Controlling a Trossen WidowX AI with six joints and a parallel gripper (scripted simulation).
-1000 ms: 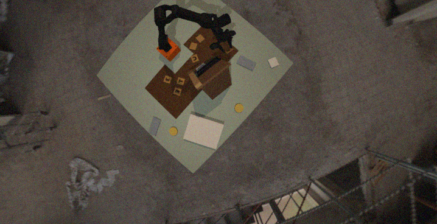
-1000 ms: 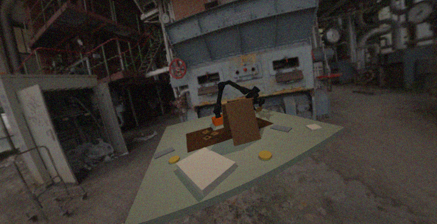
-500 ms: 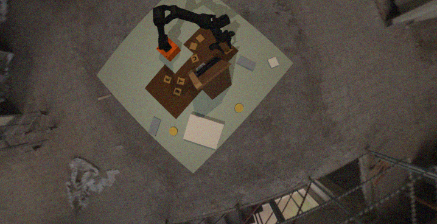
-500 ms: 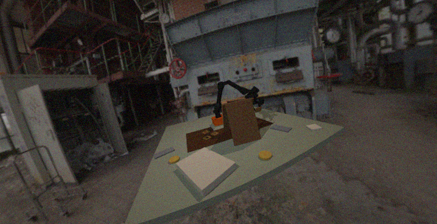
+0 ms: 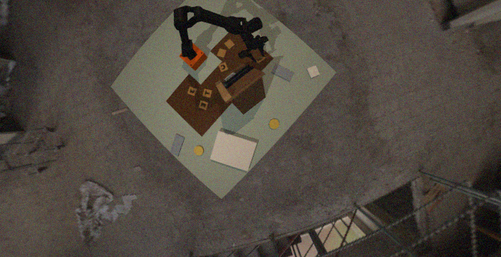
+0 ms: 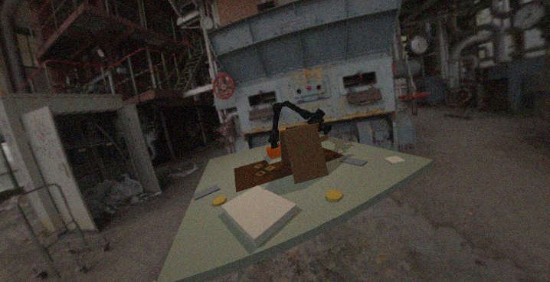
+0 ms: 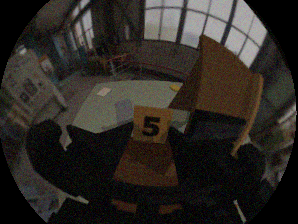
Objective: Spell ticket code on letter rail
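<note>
My gripper (image 5: pixel 252 56) (image 7: pixel 150 127) is shut on the tile marked 5 (image 7: pixel 151 120) and holds it upright above the far right part of the brown board (image 5: pixel 201 123) (image 6: pixel 246 180). The dark-channelled letter rail (image 5: pixel 238 75) (image 7: pixel 215 125) is beside it, with a raised brown block at its left end. A small pale piece shows in the channel, too blurred to identify. Three marked tiles (image 5: pixel 191 91) (image 5: pixel 207 93) (image 5: pixel 203 105) lie on the left part of the board. Another marked tile (image 5: pixel 222 67) and two plain-looking tiles (image 5: pixel 221 52) (image 5: pixel 229 43) lie behind the rail. No readable ticket code shows.
A tall brown panel (image 6: pixel 306 153) (image 7: pixel 225 70) stands in front of the rail. A large pale block (image 5: pixel 234 149) (image 6: pixel 258 211), two yellow discs (image 5: pixel 274 123) (image 5: pixel 198 150), two grey slabs (image 5: pixel 282 72) (image 5: pixel 178 144) and a small pale square (image 5: pixel 313 71) lie on the counter.
</note>
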